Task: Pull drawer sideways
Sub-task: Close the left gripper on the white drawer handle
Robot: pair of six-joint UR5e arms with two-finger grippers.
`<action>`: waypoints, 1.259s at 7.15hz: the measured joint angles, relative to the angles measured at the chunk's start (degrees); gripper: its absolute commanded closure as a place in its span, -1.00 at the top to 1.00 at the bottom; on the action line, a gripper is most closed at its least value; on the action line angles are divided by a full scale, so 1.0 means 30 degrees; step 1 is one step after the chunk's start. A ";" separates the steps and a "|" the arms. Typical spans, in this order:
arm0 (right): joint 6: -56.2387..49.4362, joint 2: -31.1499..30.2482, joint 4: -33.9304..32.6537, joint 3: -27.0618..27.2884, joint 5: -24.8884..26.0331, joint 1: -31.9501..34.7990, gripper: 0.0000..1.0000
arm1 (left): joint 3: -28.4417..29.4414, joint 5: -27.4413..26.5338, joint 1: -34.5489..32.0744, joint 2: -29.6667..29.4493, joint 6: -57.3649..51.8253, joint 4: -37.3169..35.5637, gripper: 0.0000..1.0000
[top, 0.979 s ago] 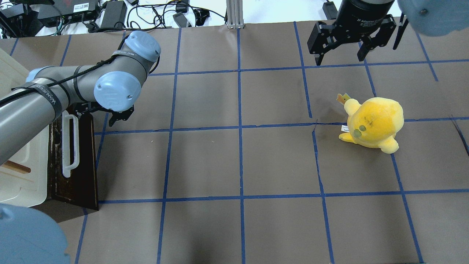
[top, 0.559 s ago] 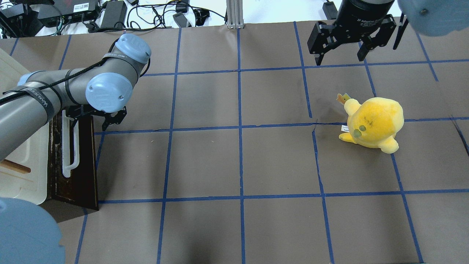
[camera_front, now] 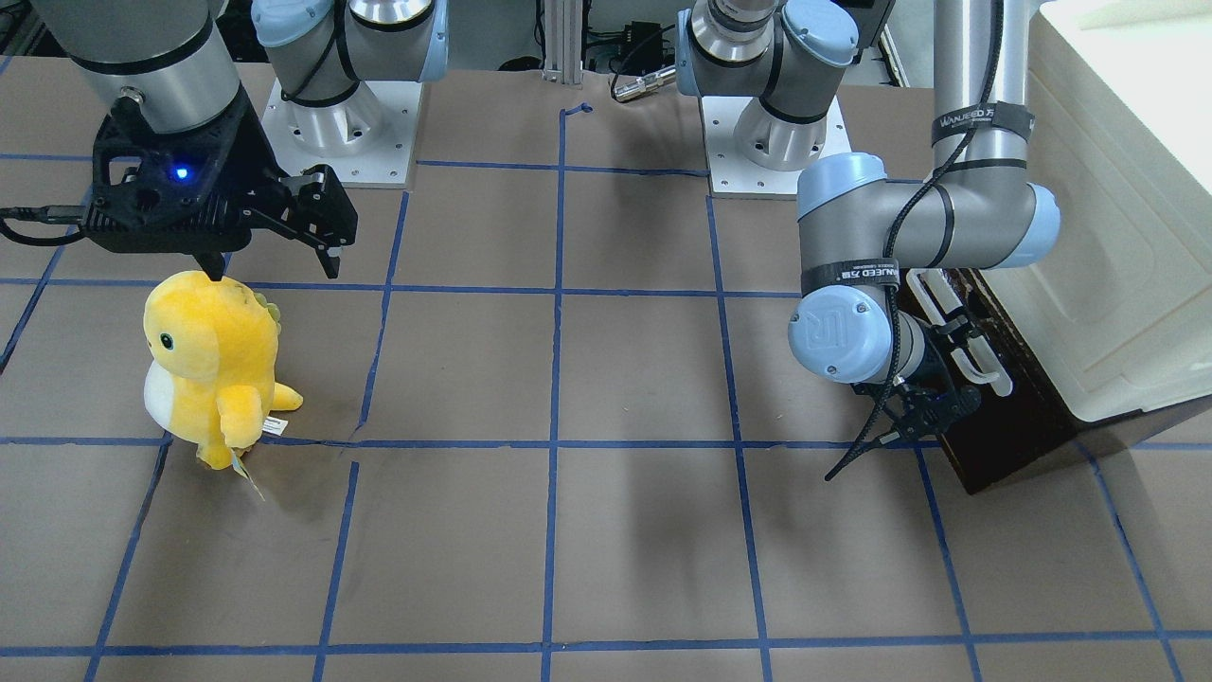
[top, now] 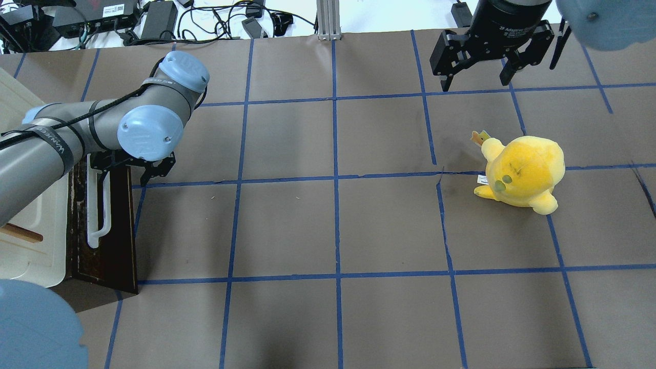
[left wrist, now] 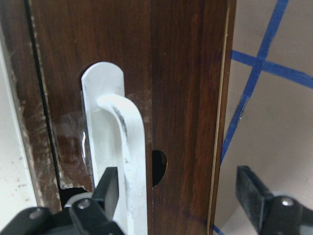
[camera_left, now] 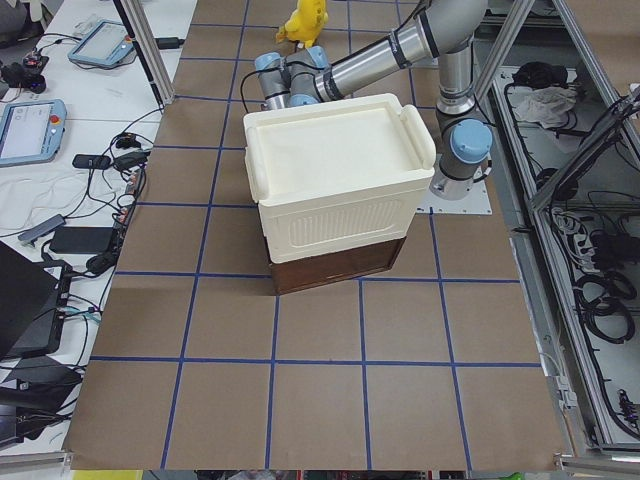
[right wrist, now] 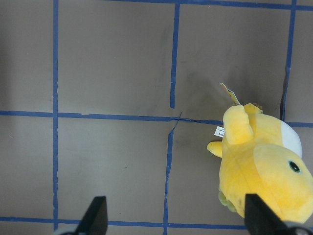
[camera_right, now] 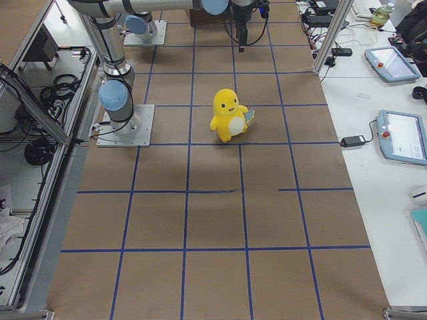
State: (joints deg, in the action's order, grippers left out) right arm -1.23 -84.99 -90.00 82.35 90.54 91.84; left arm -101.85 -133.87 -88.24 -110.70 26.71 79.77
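The drawer (top: 115,230) has a dark brown front and a long white bar handle (top: 97,205), at the foot of the white cabinet (top: 25,241) on the table's left. Its front sits against the cabinet; no pale box sides show. My left gripper (top: 123,177) is open at the handle's far end. In the left wrist view the handle (left wrist: 122,147) lies between the jaws, close to one finger (left wrist: 110,191), in front of the drawer (left wrist: 186,98). The front-facing view shows the left gripper (camera_front: 933,379), the handle (camera_front: 956,332) and the drawer (camera_front: 1004,417). My right gripper (top: 474,84) is open and empty, far off.
A yellow plush toy (top: 523,171) stands at the right, just below the right gripper (camera_front: 275,270), and shows in the right wrist view (right wrist: 264,166). Brown paper with a blue tape grid covers the table. Cables and power bricks (top: 159,20) lie beyond the far edge.
My left arm has swung left, toward the cabinet, bringing its open gripper onto the handle's far end. The drawer, the plush toy and the right arm have not moved.
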 measured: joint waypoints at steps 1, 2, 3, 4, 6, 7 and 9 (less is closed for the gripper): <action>0.0001 -0.0001 0.0000 0.0001 -0.0002 0.0000 1.00 | -0.0089 -0.0003 0.0017 0.0024 0.0043 0.0006 0.50; 0.0000 0.0000 -0.0001 0.0000 0.0003 0.0000 1.00 | -0.0180 0.0002 0.0025 0.0028 0.0072 0.0010 0.50; -0.0005 0.0000 0.0000 0.0000 0.0009 0.0000 1.00 | -0.0270 0.0001 0.0029 0.0030 0.0109 0.0010 0.50; -0.0012 0.0000 0.0000 0.0000 0.0009 0.0000 1.00 | -0.0358 -0.0002 0.0030 0.0069 0.0126 0.0011 0.50; -0.0016 0.0000 0.0000 0.0001 0.0018 0.0000 1.00 | -0.0398 -0.0022 0.0029 0.0202 0.0124 0.0178 0.50; -0.0007 0.0000 -0.0001 0.0000 0.0006 0.0000 1.00 | -0.0407 -0.0025 0.0029 0.0249 0.0116 0.0239 0.48; -0.0001 0.0000 0.0000 0.0000 -0.0002 0.0001 1.00 | -0.0434 -0.0033 0.0050 0.0227 0.0022 0.0341 0.52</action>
State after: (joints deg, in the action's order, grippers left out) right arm -1.23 -84.99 -90.00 82.35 90.53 91.85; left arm -103.15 -133.97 -88.10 -110.02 26.77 80.79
